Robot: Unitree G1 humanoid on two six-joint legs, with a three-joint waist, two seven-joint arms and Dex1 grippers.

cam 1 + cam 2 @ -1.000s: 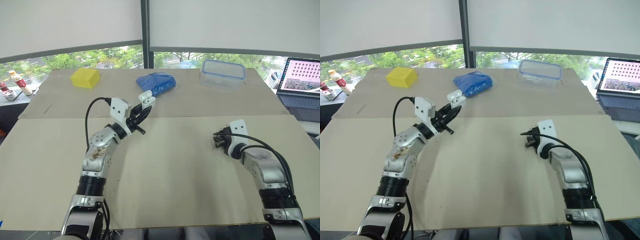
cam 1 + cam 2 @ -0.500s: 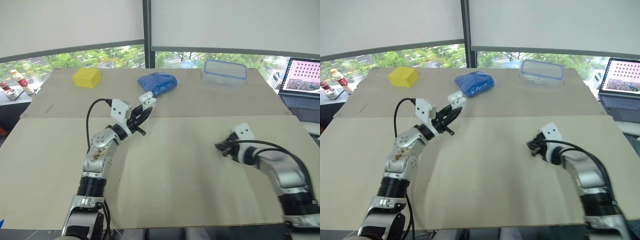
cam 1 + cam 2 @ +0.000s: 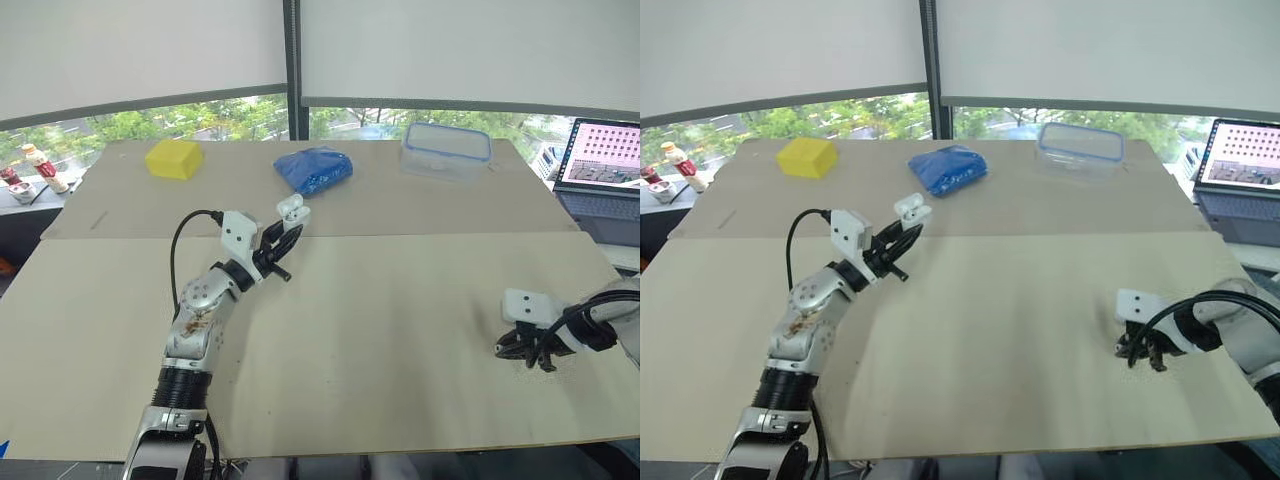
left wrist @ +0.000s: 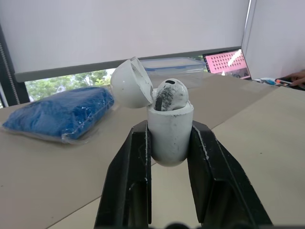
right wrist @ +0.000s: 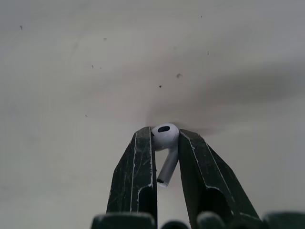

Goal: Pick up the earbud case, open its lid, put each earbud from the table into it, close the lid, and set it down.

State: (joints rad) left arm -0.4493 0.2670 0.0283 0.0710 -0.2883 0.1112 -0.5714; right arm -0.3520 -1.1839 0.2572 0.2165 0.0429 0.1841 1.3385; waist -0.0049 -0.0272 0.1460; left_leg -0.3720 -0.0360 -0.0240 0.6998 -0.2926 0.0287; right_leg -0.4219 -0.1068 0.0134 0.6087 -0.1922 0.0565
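- tabletop: work surface for the procedure. a clear container, a blue bag and a yellow block lie along its far side. none of them belongs to the task.
- left jaws: closed on the lower body of the earbud case. the case is held raised above the tabletop, left of centre and on the near side of the blue bag. status: pick-up complete.
- right jaws: low over the right front of the tabletop, well apart from the case. they are narrowed and gripping the second earbud, one finger on each side of it.
- lid: hinged back from the case body, so the mouth of the case is exposed. status: opening complete.
- first earbud: sits in the case, its rounded head showing above the rim. status: first insertion judged complete.
- second earbud: clamped between the right jaws, head away from the wrist and stem toward it. the right wrist view shows the tabletop close behind it, and it is not clear whether the earbud is lifted off or resting on the surface. status: grasp made, transfer not yet done.
- remaining steps, as judged from this state:
  - carry the second earbud across to the case.
  - seat it in the free bay beside the first earbud.
  - close the lid.
  - set the case down on the tabletop.
- overall progress: a little past the halfway point.
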